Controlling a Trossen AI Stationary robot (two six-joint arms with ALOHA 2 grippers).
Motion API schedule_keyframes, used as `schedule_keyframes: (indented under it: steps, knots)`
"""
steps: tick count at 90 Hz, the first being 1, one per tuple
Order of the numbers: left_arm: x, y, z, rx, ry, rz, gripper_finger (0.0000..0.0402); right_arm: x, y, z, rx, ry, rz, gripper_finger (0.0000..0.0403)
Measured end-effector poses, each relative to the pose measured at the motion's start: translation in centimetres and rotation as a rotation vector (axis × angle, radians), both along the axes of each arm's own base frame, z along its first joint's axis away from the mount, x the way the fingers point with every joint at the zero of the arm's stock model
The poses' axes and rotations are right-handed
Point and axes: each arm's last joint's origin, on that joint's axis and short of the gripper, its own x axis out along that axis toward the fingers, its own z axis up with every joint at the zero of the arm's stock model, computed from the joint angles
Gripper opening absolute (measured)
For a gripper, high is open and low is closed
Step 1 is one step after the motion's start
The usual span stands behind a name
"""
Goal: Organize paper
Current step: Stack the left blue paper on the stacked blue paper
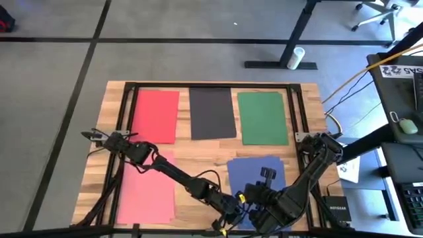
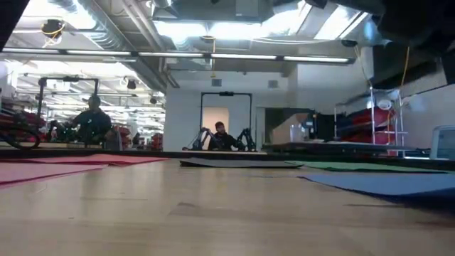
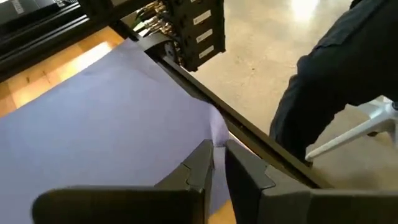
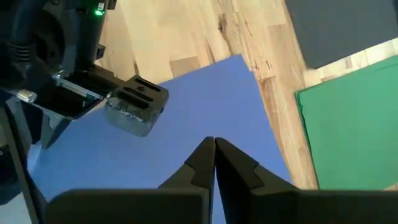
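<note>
Left gripper [image 3: 219,163] — fingers nearly together, pinching the raised corner of the blue sheet [image 3: 112,118] at the worktop's near edge, beside the black frame rail [image 3: 249,127]. In the high view it sits low at the near edge [image 1: 228,218], its arm reaching across from the left side.

Right gripper [image 4: 214,155] — fingers pressed together, nothing between them, poised over the same blue sheet [image 4: 205,106]; the left arm's gripper shows just beside it. In the high view it lies over the blue sheet near the near edge [image 1: 266,177].

Paper, as laid on the wooden worktop [image 1: 198,152]:
- red sheet [image 1: 156,116], far left of the far row;
- black sheet [image 1: 212,113], middle of the far row, near the far edge;
- green sheet [image 1: 263,118], right of the far row, just beside the black one but apart from it;
- pink sheet [image 1: 147,188], near left corner, partly under the left arm;
- blue sheet [image 1: 254,173], near right, slightly askew — possibly more than one layer, cannot tell.

Beyond the worktop: a person's dark trouser leg close to the near edge in the left wrist view; two seated people far off in the low view, one to the left [image 2: 92,121], one at centre [image 2: 220,135].
</note>
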Motion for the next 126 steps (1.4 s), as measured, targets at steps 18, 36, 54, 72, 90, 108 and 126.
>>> schedule_keyframes:
  steps: [18,36,54,72,90,108,126]
  knots:
    - [0.0,0.0,0.0,-0.059,0.037,0.044,0.0090,0.0,0.0,0.0,0.001,0.001,0.000,0.0000]
    - [-0.2,0.2,-0.4,-0.038,0.084,0.062,0.0107,-0.3,0.3,0.0,0.012,0.013,0.008,0.0000]
    - [-2.0,0.8,-0.2,0.079,0.272,0.148,0.0038,-1.9,1.4,-1.2,0.018,0.061,0.010,0.0000]
    - [-3.4,2.2,-0.4,0.107,0.486,0.270,0.0002,-4.2,1.7,-5.2,-0.025,0.207,-0.072,0.0000]
    - [-4.0,3.9,-1.0,0.106,0.609,0.456,0.0000,-7.0,0.2,-10.2,-0.112,0.427,-0.238,0.0000]
    - [-3.3,5.8,-1.2,0.053,0.631,0.549,0.0000,-9.6,-1.3,-12.2,-0.044,0.396,-0.376,0.0000]
    - [-2.0,7.2,-1.2,-0.035,0.576,0.637,0.0000,-12.5,-3.1,-11.3,0.030,0.215,-0.516,0.0000]
